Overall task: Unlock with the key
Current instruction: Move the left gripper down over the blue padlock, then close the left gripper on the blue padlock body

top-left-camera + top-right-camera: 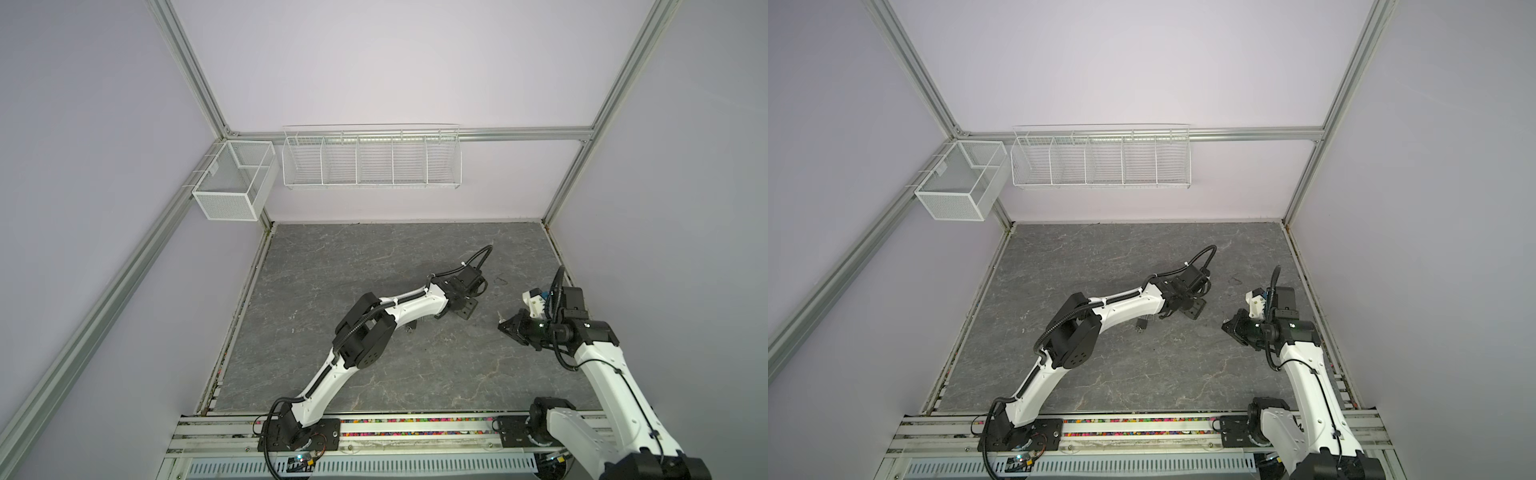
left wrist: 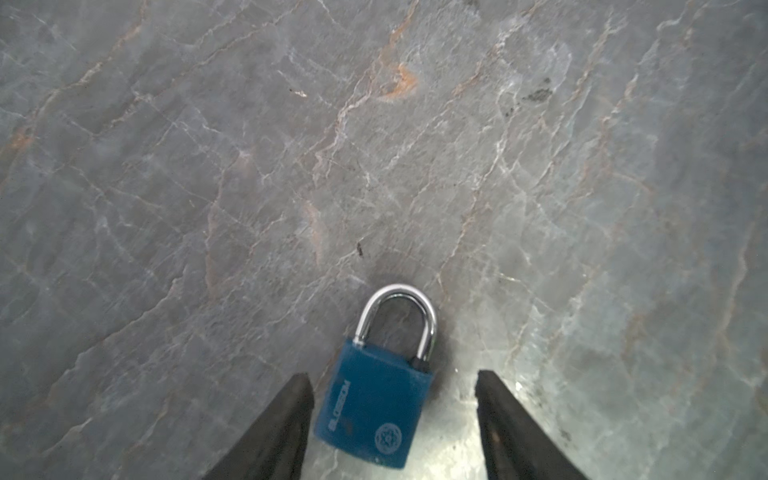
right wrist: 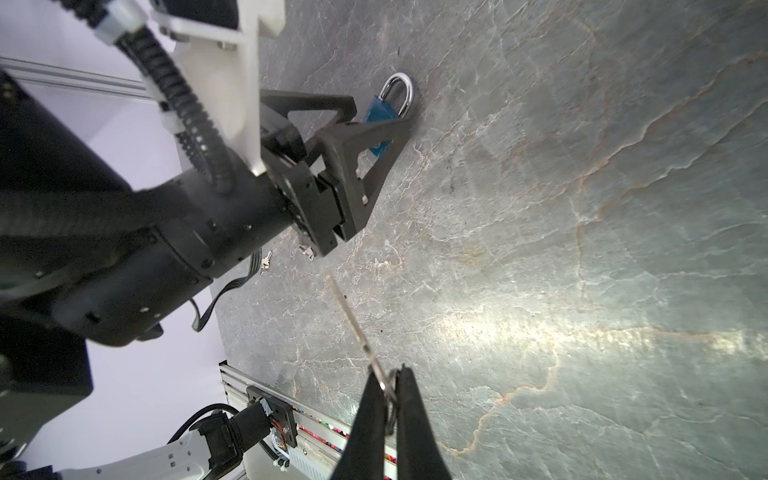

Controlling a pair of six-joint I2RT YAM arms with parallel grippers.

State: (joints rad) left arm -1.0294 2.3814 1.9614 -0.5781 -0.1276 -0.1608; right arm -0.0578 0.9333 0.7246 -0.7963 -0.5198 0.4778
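Right gripper [image 3: 392, 376]: clenched on the ring end of a thin silver metal key [image 3: 353, 324]; blade bare past the fingertips, long axis roughly in line with the fingers, tip aimed toward the left arm.

Left gripper [image 2: 394, 376]: released; black fingers [image 2: 291, 415] spread to either side of a blue-bodied padlock with a chromed steel shackle [image 2: 372, 415]; one finger just beside the body's edge, contact not certain; the other clearly apart; nothing gripped.

Padlock flat on the grey veined stone-look tabletop [image 2: 415, 166], logo face up; long axis body to shackle; shackle [image 2: 399, 316] pointing away from the left wrist, both legs apparently seated in the body; keyway end toward the left wrist, hidden in every view.

From the right wrist: same padlock [image 3: 378, 110] beyond the key tip, well apart, partly behind a left finger; hidden under the left gripper in both top views.

Judged: left arm much the nearer to the lock; right arm sole holder of the key; key axis aimed broadly at the lock's flank, not its keyway end; lock to be lifted and turned, or key brought round to the hidden end, before any insertion.

Small loose silver keys [image 3: 264, 262] on the tabletop near the left arm; untouched.
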